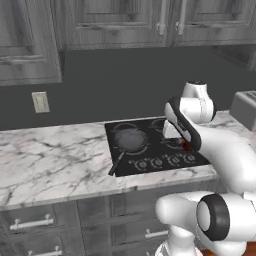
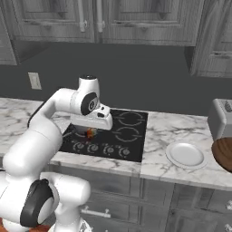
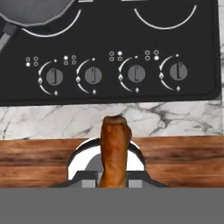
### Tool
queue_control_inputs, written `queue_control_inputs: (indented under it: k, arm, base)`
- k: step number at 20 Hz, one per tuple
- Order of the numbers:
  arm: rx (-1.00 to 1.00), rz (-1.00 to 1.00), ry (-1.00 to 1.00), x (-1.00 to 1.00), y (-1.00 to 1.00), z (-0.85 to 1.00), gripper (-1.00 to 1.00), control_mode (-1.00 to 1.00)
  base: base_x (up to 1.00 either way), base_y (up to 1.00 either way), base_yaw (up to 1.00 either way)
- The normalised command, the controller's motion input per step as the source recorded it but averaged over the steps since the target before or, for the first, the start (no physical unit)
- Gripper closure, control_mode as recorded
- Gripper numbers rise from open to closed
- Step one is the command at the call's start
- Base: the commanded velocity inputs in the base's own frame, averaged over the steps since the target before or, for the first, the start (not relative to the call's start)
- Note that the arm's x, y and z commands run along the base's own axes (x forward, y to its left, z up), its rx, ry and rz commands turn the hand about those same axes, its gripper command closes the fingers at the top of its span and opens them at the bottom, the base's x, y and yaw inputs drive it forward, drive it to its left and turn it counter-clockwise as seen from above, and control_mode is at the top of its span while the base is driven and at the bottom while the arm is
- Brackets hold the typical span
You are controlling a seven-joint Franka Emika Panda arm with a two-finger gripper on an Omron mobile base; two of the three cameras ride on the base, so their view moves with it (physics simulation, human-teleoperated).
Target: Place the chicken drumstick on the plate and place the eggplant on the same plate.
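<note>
Chicken drumstick point(image 3: 114, 153) gripped upright in closed fingers above cooktop knobs point(image 3: 92, 75) in hand view; right base view adds white plate point(image 2: 186, 154) on counter point(image 2: 158, 131).

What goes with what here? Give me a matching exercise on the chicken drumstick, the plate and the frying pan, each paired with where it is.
Things:
1. chicken drumstick
2. plate
3. frying pan

Places:
A. on a burner of the stove
B. bare, on the marble counter to the stove's right
C. held in the shut gripper, above the stove's front edge

Pairs: 1-C, 2-B, 3-A
</note>
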Motion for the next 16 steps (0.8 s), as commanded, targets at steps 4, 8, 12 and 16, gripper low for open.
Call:
queue_control_inputs:
  k: [4,8,12,16]
  arm:
    - [0.00,0.00,0.00,0.00,0.00,0.00,1.00,1.00]
    - [0.00,0.00,0.00,0.00,0.00,0.00,1.00,1.00]
    - [0.00,0.00,0.00,0.00,0.00,0.00,1.00,1.00]
    - [0.00,0.00,0.00,0.00,0.00,0.00,1.00,1.00]
  base:
    - [-0.69,-0.52,0.00]
    - [-0.04,-0.72,0.00]
    - [0.06,-0.77,0.00]
    - [0.15,-0.64,0.00]
